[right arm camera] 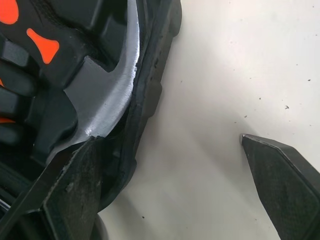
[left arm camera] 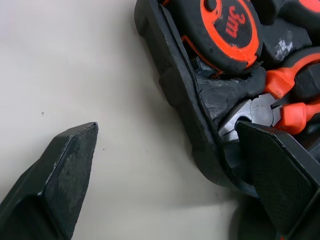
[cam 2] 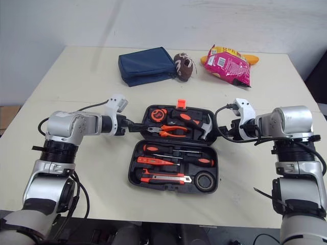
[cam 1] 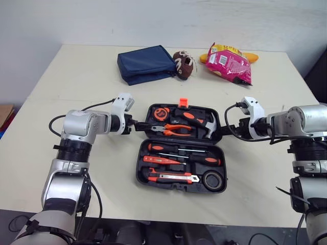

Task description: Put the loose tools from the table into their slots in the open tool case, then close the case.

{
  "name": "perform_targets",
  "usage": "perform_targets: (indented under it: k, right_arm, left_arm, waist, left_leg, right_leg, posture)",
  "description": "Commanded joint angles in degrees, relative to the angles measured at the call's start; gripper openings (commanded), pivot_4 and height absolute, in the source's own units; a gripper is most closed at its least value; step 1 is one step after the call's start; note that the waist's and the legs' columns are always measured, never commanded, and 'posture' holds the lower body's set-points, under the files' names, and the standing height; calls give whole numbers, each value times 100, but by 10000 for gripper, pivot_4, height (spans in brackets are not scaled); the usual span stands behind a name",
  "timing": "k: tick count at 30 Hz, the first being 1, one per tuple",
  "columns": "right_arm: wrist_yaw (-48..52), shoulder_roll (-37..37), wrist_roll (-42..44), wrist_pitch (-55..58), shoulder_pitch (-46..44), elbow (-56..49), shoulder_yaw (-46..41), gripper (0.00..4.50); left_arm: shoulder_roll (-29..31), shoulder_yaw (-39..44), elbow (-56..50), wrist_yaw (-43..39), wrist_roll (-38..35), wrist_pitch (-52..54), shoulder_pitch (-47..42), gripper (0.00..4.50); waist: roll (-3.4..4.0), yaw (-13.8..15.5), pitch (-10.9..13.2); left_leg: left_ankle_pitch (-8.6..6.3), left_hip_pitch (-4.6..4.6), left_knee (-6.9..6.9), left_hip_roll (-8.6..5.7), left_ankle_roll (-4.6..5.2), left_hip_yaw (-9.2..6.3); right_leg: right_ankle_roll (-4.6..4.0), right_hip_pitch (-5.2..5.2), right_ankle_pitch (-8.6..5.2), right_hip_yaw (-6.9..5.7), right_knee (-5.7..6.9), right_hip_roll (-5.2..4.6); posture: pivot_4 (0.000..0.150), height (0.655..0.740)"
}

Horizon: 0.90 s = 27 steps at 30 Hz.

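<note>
Fingers apart on left gripper and right gripper, straddling the tool case rims.
Closing step, I reckon: I'd pinch both rims, then fold it shut.

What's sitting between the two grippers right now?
The far half of the tool case, holding tape measure, pliers and hammer, spans from left gripper to right gripper; the left eye view shows it.

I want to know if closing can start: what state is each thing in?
tool case, open, lying flat.
left gripper, open, astride the case's left rim.
right gripper, open, astride the case's right rim.
pliers, seated in their slot.
hammer, seated in its slot.
tape measure, seated in its slot.
</note>
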Motion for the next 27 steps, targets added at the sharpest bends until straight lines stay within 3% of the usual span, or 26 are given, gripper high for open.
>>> perform_targets:
  k: [1,2,4,10,11,12,17,21,27]
  right_arm:
    - [-55,49,-97,-24,-70,146,115,39802]
    - [-41,79,-87,-11,-72,169,147,37818]
    - [-44,185,-58,56,-86,265,132,28347]
    - [-240,444,-84,61,-58,341,-188,0]
    - [-303,501,-76,-12,-48,294,-322,0]
    - [-350,539,-63,-54,-38,256,-422,0]
    - [100,708,382,-1320,481,-857,-1180,0]
    - [307,821,473,-2382,1011,-1465,-1540,0]
    - [997,808,-600,-6194,2384,-1669,-953,0]
  left_arm:
    - [28,-90,0,-45,64,5,-120,42219]
    - [14,-125,21,-69,63,7,-131,39458]
    - [-22,-187,52,-135,42,31,-148,33316]
    - [-129,-124,40,-188,-19,57,-152,5105]
    - [-142,-88,15,-186,-26,37,-145,861]
    - [-153,-63,-12,-181,-30,30,-138,367]
    - [-363,568,-327,-155,-131,-1255,125,367]
    - [-468,921,-530,-199,-32,-2910,477,367]
    - [-354,744,-129,-159,814,-6044,1144,367]
  waist:
    - [0,-1,0]
    - [0,-1,0]
    - [-1,-3,-1]
    - [-20,-17,-15]
    - [-19,-13,-16]
    - [-20,-15,-16]
    - [-14,-14,-12]
    - [6,-4,3]
    - [6,12,3]
  left_leg:
    - [0,0,1,0,0,0]
    - [0,1,2,0,0,0]
    - [2,6,3,0,-2,0]
    - [7,39,5,1,-3,-3]
    - [9,38,6,0,-1,-4]
    - [10,38,6,-2,1,-4]
    - [14,26,0,-1,-1,-6]
    - [17,-4,-7,-1,-4,0]
    - [18,-81,-18,2,-6,5]
  right_leg:
    - [0,0,0,0,2,-1]
    - [0,0,0,0,3,0]
    - [0,2,0,1,8,0]
    - [-2,35,6,0,9,0]
    - [-2,36,9,0,9,-1]
    - [-1,36,11,0,9,-3]
    - [0,26,15,-1,7,-1]
    - [1,-7,15,1,7,4]
    - [1,-90,15,-1,-7,17]
  posture:
    - [1500,7400]
    - [1500,7400]
    - [1500,7400]
    - [1500,7400]
    - [1500,7400]
    - [1500,7400]
    - [1500,7400]
    - [1500,7400]
    - [1500,7400]
